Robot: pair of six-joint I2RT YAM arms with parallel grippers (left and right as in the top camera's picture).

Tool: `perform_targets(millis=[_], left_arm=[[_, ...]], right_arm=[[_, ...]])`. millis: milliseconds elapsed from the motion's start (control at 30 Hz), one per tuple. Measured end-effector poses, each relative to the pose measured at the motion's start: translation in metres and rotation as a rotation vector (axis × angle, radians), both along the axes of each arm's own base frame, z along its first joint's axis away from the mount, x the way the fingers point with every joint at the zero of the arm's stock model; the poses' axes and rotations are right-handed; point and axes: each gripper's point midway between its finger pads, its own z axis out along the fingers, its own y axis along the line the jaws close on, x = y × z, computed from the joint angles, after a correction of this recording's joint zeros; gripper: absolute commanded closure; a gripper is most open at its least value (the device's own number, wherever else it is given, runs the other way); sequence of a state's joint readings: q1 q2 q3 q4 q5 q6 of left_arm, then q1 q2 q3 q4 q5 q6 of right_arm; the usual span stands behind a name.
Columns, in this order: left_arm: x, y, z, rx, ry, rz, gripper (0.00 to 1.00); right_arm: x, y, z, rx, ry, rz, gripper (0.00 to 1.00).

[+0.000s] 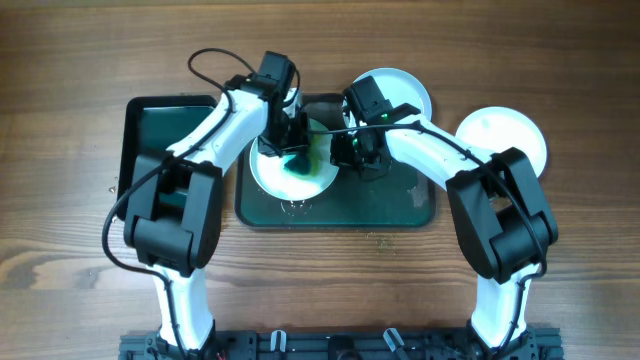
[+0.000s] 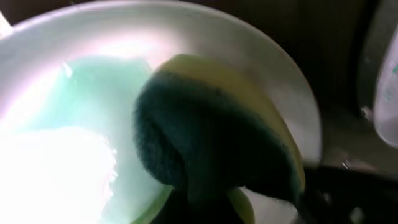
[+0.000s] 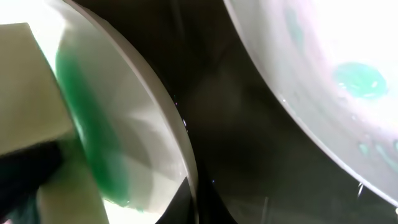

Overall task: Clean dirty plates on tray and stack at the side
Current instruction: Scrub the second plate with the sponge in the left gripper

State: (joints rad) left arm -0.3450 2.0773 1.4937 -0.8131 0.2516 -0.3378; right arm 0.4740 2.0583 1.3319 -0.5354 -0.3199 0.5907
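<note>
A white plate (image 1: pixel 288 172) with a teal-green smear lies on the left part of the large dark green tray (image 1: pixel 400 205). My left gripper (image 1: pixel 285 135) is shut on a dark green and yellow sponge (image 2: pixel 211 137), which presses on this plate (image 2: pixel 74 62). My right gripper (image 1: pixel 350 150) is shut on the plate's right rim (image 3: pixel 186 155). A second white plate (image 1: pixel 400 88) with teal spots (image 3: pixel 354 78) sits at the tray's far edge. A third pale plate (image 1: pixel 505 135) lies on the table to the right of the tray.
A smaller dark tray (image 1: pixel 165 140) stands to the left of the big tray, under my left arm. The table is brown wood (image 1: pixel 70 80). Small drops of water dot the big tray's front.
</note>
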Motion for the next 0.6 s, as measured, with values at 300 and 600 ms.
perform_targets(millis=[300, 600], left_arm=[[0.0, 0.074, -0.009, 0.485, -0.047, 0.175, 0.96], [-0.033, 0.024, -0.012, 0.136, 0.142, -0.02, 0.96]], right_arm=[[0.0, 0.0, 0.0, 0.001, -0.001, 0.0, 0.96], [0.0, -0.002, 0.0, -0.004, 0.002, -0.004, 0.96]])
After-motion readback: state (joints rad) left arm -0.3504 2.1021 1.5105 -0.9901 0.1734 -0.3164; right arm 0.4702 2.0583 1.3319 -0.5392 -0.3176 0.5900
